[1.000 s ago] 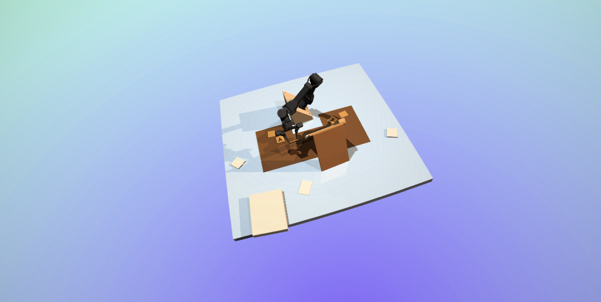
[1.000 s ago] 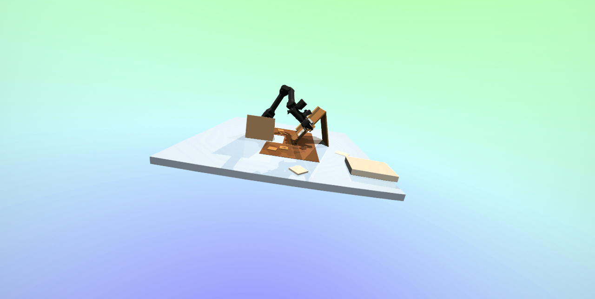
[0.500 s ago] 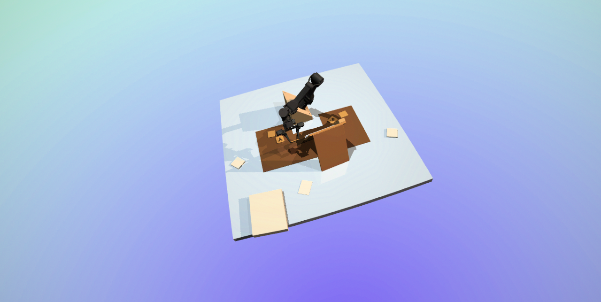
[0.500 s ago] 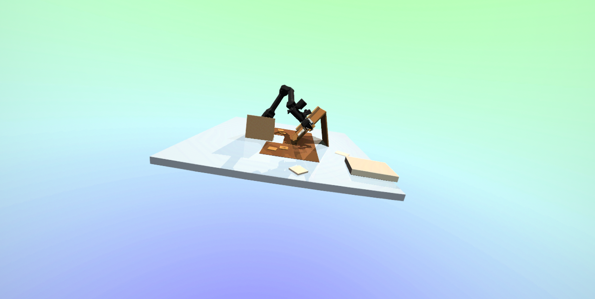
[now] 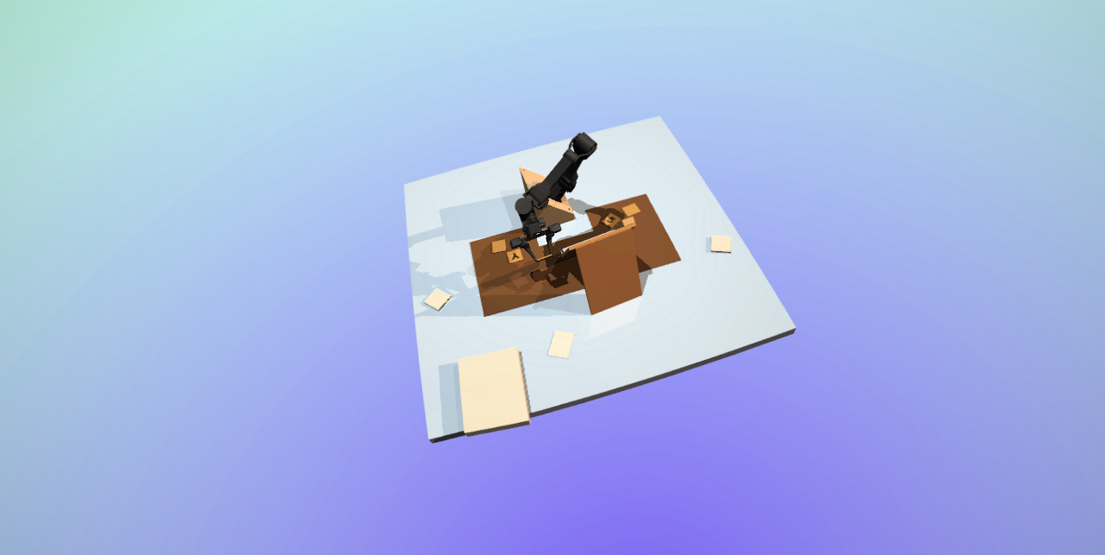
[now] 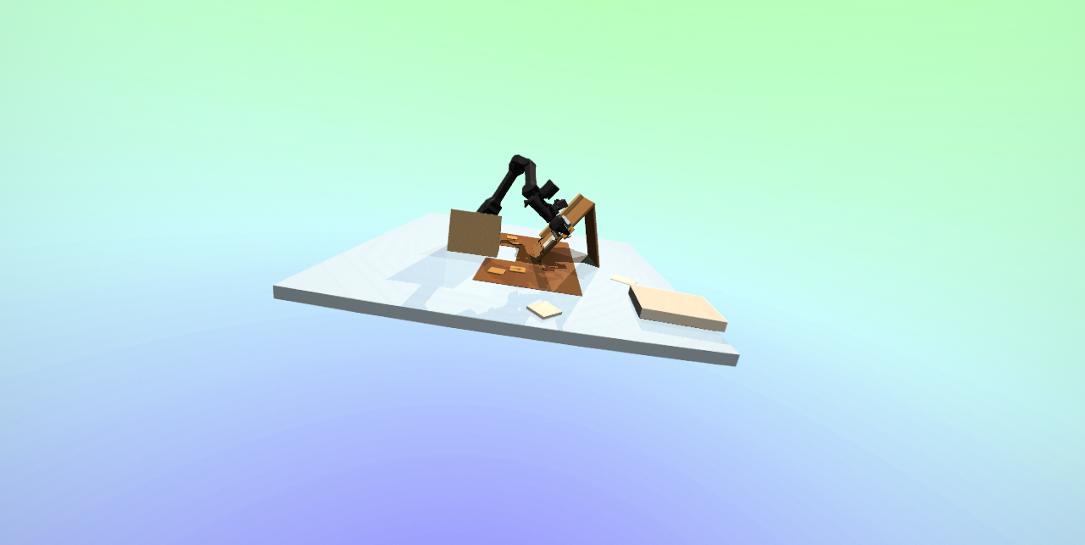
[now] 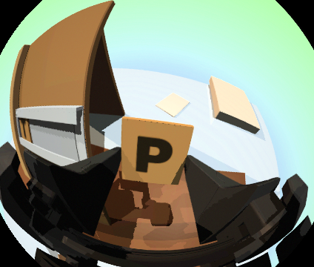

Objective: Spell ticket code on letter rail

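My gripper (image 5: 542, 255) (image 7: 153, 156) is shut on the P tile (image 7: 157, 171), a square orange-brown tile held upright with its letter towards the wrist camera. It is beside the leaning board (image 5: 610, 274) (image 6: 582, 209) (image 7: 57, 74), above the brown mat. The pale grey rail (image 7: 49, 111) crosses the board to the left of the tile in the wrist view; something orange-brown shows at its far left part. A Y tile (image 5: 514, 255) and a plain-looking tile (image 5: 498, 245) lie on the mat. More tiles lie beyond the board, one with an unclear letter (image 5: 611, 220). The ticket's code is not readable.
The brown mat (image 5: 494, 296) (image 6: 561, 286) lies on the pale counter (image 5: 695, 304) (image 6: 364, 283). A large cream block (image 5: 493, 389) (image 6: 677, 307) sits at the counter's edge. Small cream pads (image 5: 561, 343) (image 5: 437, 299) (image 5: 721, 243) lie around. A wooden panel (image 6: 474, 232) stands near the arm.
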Robot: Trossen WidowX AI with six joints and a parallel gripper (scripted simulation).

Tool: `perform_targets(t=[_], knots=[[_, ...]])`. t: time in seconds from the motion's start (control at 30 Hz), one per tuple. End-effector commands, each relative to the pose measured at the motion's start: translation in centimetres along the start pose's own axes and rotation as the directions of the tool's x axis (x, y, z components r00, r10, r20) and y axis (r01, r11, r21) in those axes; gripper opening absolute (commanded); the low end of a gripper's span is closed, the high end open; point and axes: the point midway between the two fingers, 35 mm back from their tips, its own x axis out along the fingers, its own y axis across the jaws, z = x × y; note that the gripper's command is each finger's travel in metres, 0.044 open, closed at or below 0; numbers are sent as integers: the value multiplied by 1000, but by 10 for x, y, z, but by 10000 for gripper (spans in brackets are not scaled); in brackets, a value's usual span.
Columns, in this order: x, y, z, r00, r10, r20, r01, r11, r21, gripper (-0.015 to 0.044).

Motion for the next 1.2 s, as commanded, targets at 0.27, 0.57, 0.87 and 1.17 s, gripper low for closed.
perform_targets(t=[0.27,0.57,0.87,1.17], knots=[[0,6,1,1000,-5,3,5,1000,-2,0],[0,10,1,1000,-5,3,5,1000,-2,0],[0,15,2,1000,-5,3,5,1000,-2,0],[0,19,2,1000,-4,3,4,1000,-1,0]])
